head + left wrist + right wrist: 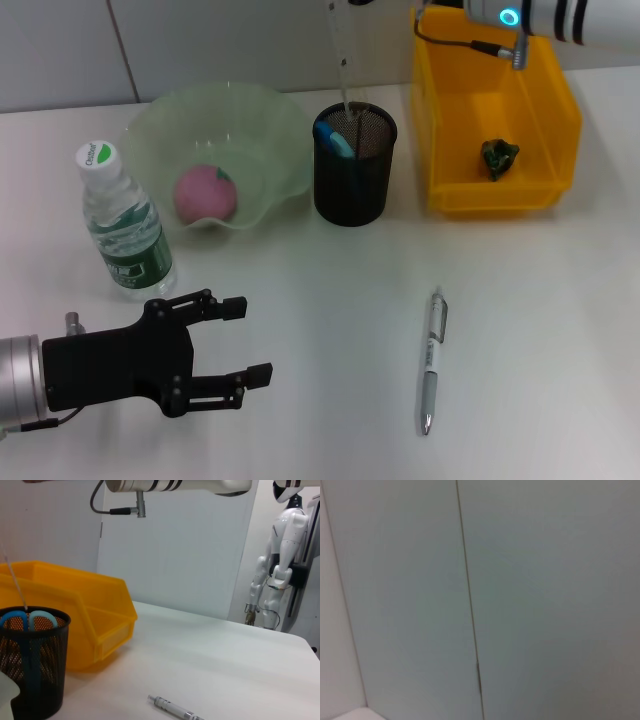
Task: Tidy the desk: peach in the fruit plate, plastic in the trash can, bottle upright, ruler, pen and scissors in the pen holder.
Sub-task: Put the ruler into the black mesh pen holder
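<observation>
Most of the tidying looks done: the peach (206, 193) sits in the green fruit plate (268, 128), the bottle (124, 226) stands upright just beside that plate, a crumpled dark green scrap of plastic (498, 157) lies in the yellow trash can (555, 110), and the blue-handled scissors (333, 138) and the clear ruler (341, 62) stand in the black mesh pen holder (352, 178). The pen (432, 360) is the one thing left out, lying flat on the white table (540, 330), well apart from the holder and nearer the robot. The left gripper (250, 341) hovers low over the table in front of the bottle, its fingers spread apart and empty, aimed toward the pen. The right arm (560, 18) is raised above the trash can at the far edge; its gripper is out of sight. The pen step appears to be in hand: the next move calls for reaching across to it, closing on its barrel, then lifting and dropping it upright into the holder.
</observation>
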